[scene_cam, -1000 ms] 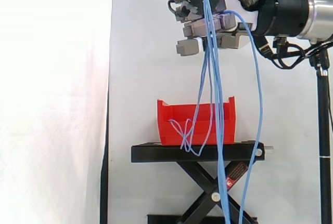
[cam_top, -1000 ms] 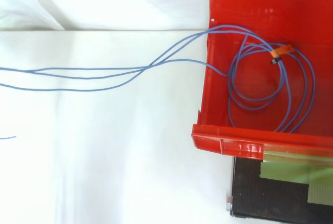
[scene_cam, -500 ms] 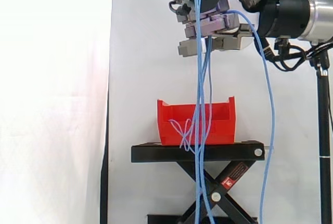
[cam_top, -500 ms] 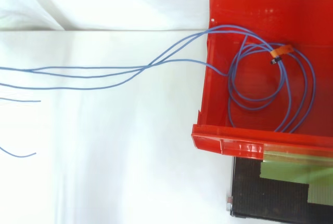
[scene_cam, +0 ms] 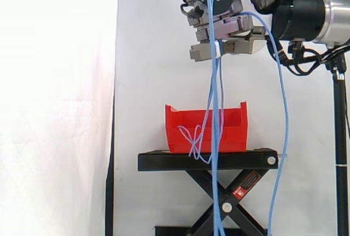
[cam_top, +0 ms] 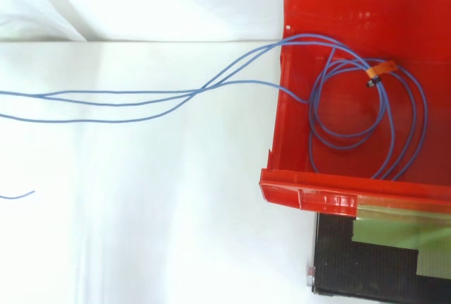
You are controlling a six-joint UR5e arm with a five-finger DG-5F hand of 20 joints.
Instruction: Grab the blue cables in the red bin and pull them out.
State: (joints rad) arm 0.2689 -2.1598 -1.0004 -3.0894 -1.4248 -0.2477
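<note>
My hand (scene_cam: 219, 19) hangs high above the red bin (scene_cam: 236, 132), fingers curled round a bundle of blue cables (scene_cam: 214, 110). The strands drop from the hand past the bin's front down toward the floor, and one long loop (scene_cam: 281, 137) sags to the right of the stand. From above, a coil of blue cable (cam_top: 359, 117) tied with an orange band (cam_top: 381, 71) still lies inside the red bin (cam_top: 296, 8), while several strands (cam_top: 141, 99) run out over its left wall toward the left edge.
The bin sits on a black scissor-lift stand (scene_cam: 208, 162). A black pole (scene_cam: 342, 137) rises at the right edge. White curtain hangs behind everything. A black plate with green tape (cam_top: 380, 254) lies below the bin in the top view.
The hanging strands have swung sideways beneath the hand. In the top view the loose cable end at the lower left has shifted; the coil in the bin has stayed put.
</note>
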